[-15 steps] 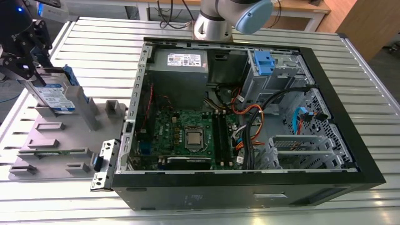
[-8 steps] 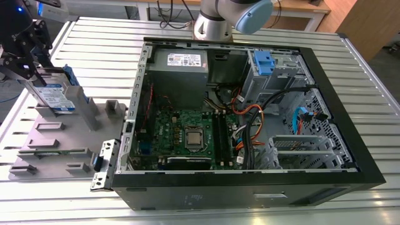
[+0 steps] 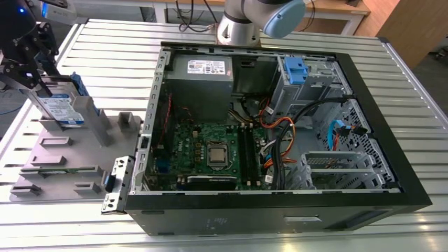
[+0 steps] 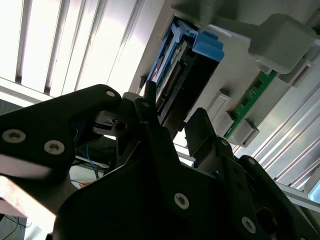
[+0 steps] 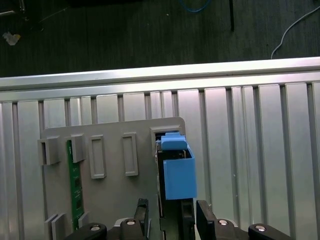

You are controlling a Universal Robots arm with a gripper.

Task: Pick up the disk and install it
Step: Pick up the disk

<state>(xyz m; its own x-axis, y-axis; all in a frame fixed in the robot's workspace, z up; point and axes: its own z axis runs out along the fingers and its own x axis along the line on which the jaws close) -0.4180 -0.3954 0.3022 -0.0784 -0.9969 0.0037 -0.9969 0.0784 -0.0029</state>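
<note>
Bench: slatted metal bench point(image 3: 105, 37), with an open computer case point(image 3: 280, 220) on the exterior view's right and a grey holder point(image 3: 66, 152) on its left.
Disk: the disk point(image 3: 61, 109) stands on edge in a slot of the holder, outside the case.
Gripper: the gripper point(image 3: 28, 73) hangs at the disk's top edge.
Fingers: the fingers point(image 5: 143, 214) are spread, one on each side of the disk, with small gaps showing; they grasp nothing.

Gripper point(image 5: 172, 202): black, jaws spread, one finger point(image 5: 143, 215) either side of the disk point(image 5: 178, 177). Wrist point(image 3: 19, 32): above the disk, pointing down.
</note>
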